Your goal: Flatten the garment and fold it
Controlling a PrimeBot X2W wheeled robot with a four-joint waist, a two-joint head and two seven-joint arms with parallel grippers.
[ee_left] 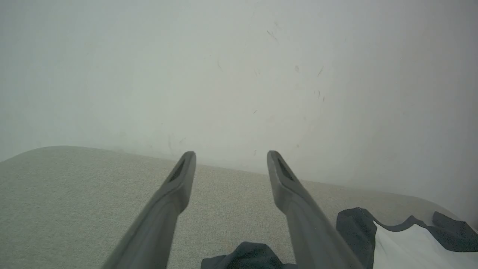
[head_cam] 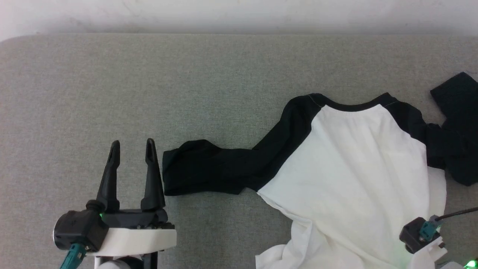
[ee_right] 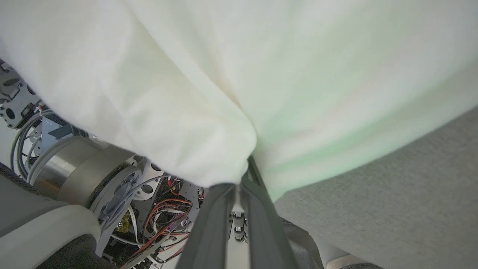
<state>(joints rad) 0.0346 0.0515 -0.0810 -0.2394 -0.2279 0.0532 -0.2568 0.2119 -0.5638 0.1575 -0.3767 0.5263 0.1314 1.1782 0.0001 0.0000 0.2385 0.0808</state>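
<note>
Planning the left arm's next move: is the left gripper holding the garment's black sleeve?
No, the left gripper stands open with nothing between its fingers, beside the cuff of the garment's black sleeve.

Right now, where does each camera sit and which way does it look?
Head view: on the head, looking down at the garment on the grey cushion; left gripper shows lower left.
Left wrist view: on the left wrist, facing the wall; its open fingers show.
Right wrist view: on the right wrist, close against the garment; right gripper pinches it.
Shared: head and left wrist views both show the black sleeve.
</note>
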